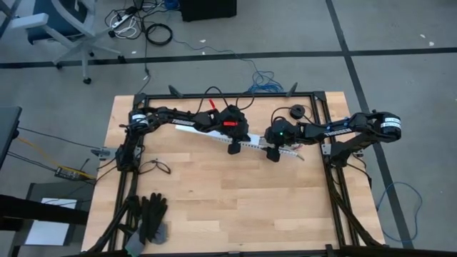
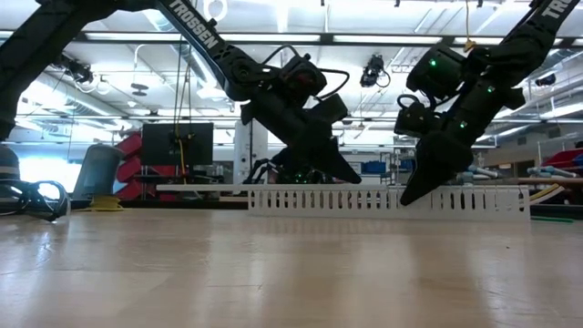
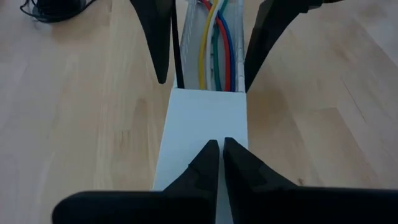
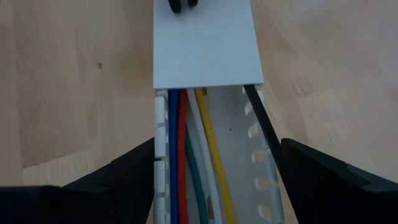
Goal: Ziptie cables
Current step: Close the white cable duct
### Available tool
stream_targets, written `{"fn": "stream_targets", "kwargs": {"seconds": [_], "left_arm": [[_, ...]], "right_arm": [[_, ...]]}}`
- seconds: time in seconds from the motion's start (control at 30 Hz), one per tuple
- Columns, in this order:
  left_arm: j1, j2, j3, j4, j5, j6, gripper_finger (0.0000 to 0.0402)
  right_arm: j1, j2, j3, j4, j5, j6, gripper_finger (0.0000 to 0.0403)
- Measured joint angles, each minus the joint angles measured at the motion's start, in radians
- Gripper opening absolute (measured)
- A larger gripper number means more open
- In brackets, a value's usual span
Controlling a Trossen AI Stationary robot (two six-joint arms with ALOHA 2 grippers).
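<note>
**Two grippers meet over the slotted channel**

Two dark arms reach toward the middle of the wooden table (image 1: 235,193) in the high view, both over a long white slotted channel (image 1: 251,143) that lies slantwise near the far edge. The left gripper (image 1: 233,148) sits over the channel's middle; the right gripper (image 1: 273,155) is just beside it, nearer the channel's right end. A pair of black gloves (image 1: 150,218) lies near the front left corner (well apart from the work).

From table height, the channel (image 2: 474,200) stands as a low white fence across the picture. The left gripper (image 2: 348,173) slants down to its top edge, and the right gripper (image 2: 412,193) comes down onto it a little further along.

Looking along the left wrist, the left gripper (image 3: 221,152) has its fingers pressed together, tips resting on a flat white cover (image 3: 205,121) that closes part of the channel. Beyond the cover's end the cables (image 3: 215,46) lie inside the open channel: yellow, green, blue, white and red, running lengthwise. The right gripper's two dark fingers (image 3: 155,37) stand on either side of the channel there.

Looking along the right wrist, the right gripper (image 4: 214,168) is spread wide, one finger outside each channel wall, pinching nothing. The cables (image 4: 193,155) run between the walls and under the cover (image 4: 205,46), with a thin black one against one slotted wall.
</note>
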State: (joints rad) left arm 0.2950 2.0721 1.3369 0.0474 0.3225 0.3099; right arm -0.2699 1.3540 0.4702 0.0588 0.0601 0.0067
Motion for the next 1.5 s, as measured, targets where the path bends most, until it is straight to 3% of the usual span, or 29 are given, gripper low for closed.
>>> {"fn": "stream_targets", "kwargs": {"seconds": [0.2, 0.5, 0.67, 1.13, 1.5], "left_arm": [[0.0, 0.014, 0.0, 0.029, 0.003, -0.001, 0.0], [-0.001, 0.054, 0.001, 0.111, 0.034, -0.034, 0.0], [-0.001, 0.056, 0.001, 0.121, 0.034, -0.034, 0.0], [-0.016, 0.105, 0.064, 0.146, 0.049, -0.028, 0.0], [-0.018, 0.113, 0.074, 0.143, 0.053, -0.041, 0.0]], "right_arm": [[0.0, 0.0, -0.001, 0.038, -0.003, 0.0, 0.0296], [0.0, 0.001, 0.0, 0.033, -0.029, -0.004, 0.021], [0.0, 0.001, 0.0, 0.03, -0.03, -0.01, 0.0197], [0.0, 0.005, -0.002, 0.065, -0.058, -0.019, 0.0212], [-0.02, 0.004, -0.002, 0.034, -0.104, -0.005, 0.0308]]}}
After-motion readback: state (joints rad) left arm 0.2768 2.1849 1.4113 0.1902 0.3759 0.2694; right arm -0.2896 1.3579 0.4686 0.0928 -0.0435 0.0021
